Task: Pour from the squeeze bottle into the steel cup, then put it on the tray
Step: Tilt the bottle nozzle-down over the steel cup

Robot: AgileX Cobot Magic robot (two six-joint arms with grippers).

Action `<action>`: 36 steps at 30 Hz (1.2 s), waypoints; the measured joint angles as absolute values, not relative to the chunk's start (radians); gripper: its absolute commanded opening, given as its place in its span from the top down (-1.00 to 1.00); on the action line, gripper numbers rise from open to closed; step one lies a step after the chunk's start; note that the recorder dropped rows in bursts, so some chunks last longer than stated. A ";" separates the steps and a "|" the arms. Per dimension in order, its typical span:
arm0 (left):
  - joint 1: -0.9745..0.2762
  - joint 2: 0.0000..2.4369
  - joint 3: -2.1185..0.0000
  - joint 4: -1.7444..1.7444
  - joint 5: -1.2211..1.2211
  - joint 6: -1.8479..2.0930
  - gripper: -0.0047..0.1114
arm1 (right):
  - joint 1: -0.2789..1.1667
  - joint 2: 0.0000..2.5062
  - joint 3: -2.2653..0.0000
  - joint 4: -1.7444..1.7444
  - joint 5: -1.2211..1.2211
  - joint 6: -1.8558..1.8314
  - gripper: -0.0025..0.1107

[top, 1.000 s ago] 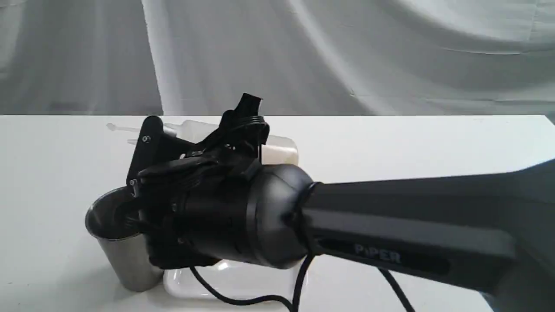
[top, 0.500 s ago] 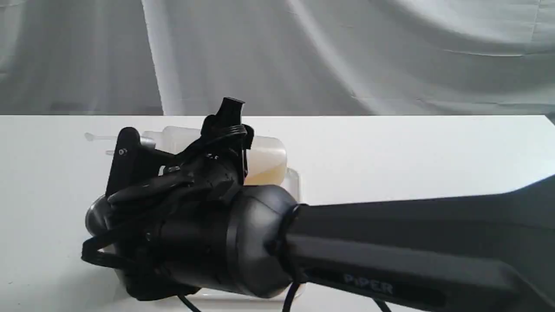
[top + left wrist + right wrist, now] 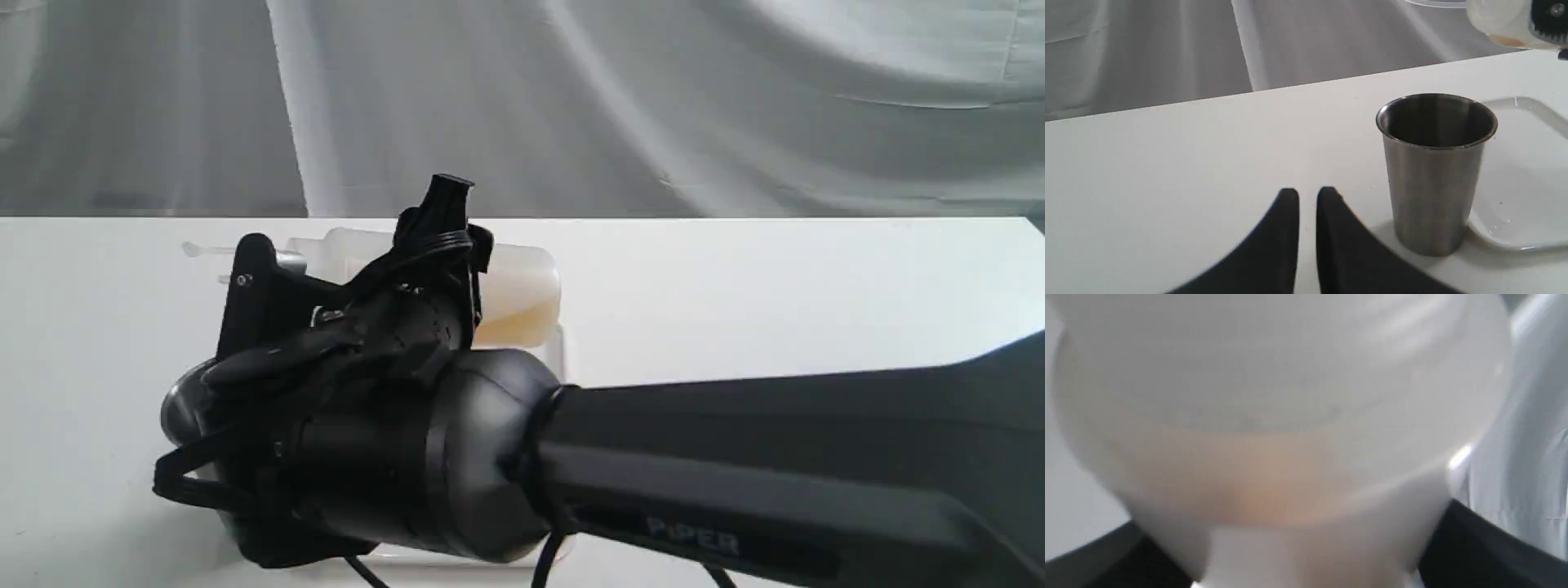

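The squeeze bottle (image 3: pixel 516 287) lies almost level in the air, nozzle to the left, with amber liquid pooled along its lower side. My right gripper (image 3: pixel 351 255) is shut on its body; in the right wrist view the bottle (image 3: pixel 1274 428) fills the picture between the black fingers (image 3: pixel 1478 547). The steel cup (image 3: pixel 176 408) stands below the nozzle end, mostly hidden by my right wrist. From the left wrist view the cup (image 3: pixel 1434 171) is upright beside the tray (image 3: pixel 1531 171), and the bottle (image 3: pixel 1496 20) hangs above. My left gripper (image 3: pixel 1307 196) is shut and holds nothing, a short way from the cup.
The white tray (image 3: pixel 557 347) lies behind and under my right wrist, touching or nearly touching the cup's base. The right forearm (image 3: pixel 775 465) crosses the front of the exterior view. A grey cloth backdrop (image 3: pixel 653 106) hangs behind the white table (image 3: pixel 775 278).
My right gripper carried the bottle left and down over the cup, hiding most of it, then rose slightly in the last half second. The cup and tray stayed put.
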State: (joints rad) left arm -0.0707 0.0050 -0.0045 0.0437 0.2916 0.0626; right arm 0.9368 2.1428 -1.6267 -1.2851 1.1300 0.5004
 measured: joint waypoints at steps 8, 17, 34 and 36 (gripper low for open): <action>-0.071 0.005 -0.004 0.044 0.292 0.063 0.78 | 0.939 2.177 -1.627 -1.316 1.172 0.462 0.22; -0.071 0.005 -0.004 0.044 0.292 0.063 0.78 | 0.947 2.223 -1.627 -1.320 1.190 0.426 0.22; -0.071 0.005 -0.004 0.044 0.292 0.063 0.78 | 0.947 2.223 -1.635 -1.433 1.194 0.382 0.22; -0.071 0.005 -0.004 0.044 0.292 0.063 0.78 | 0.947 2.223 -1.635 -1.444 1.194 0.370 0.22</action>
State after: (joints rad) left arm -0.0707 0.0050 -0.0045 0.0437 0.2916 0.0626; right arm 0.9473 2.2228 -1.6346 -1.4440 1.1937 0.3697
